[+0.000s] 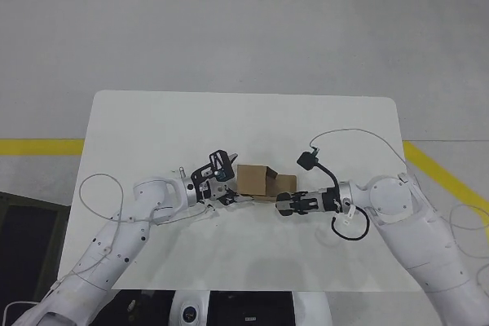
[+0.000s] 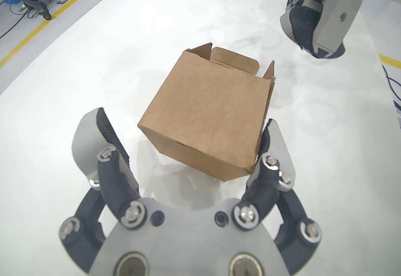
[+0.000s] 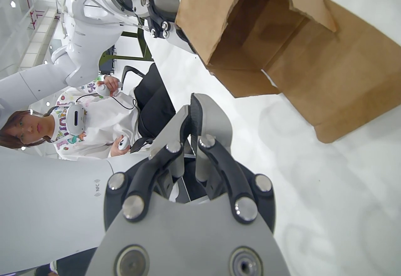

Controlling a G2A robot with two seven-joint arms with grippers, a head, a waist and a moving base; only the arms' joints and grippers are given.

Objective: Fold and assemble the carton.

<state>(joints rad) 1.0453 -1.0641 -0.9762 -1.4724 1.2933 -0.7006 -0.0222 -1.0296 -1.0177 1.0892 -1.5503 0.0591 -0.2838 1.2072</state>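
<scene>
Carton lies on the tabletop, its closed end between the spread, empty left fingers. Its open flapped mouth faces the right fingers, pinched together, empty, just beside it.

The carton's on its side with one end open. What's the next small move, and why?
Probably close the left gripper on the carton to steady it: its open fingers straddle the closed end, while the shut right gripper sits by the open end's unfolded flaps.
</scene>
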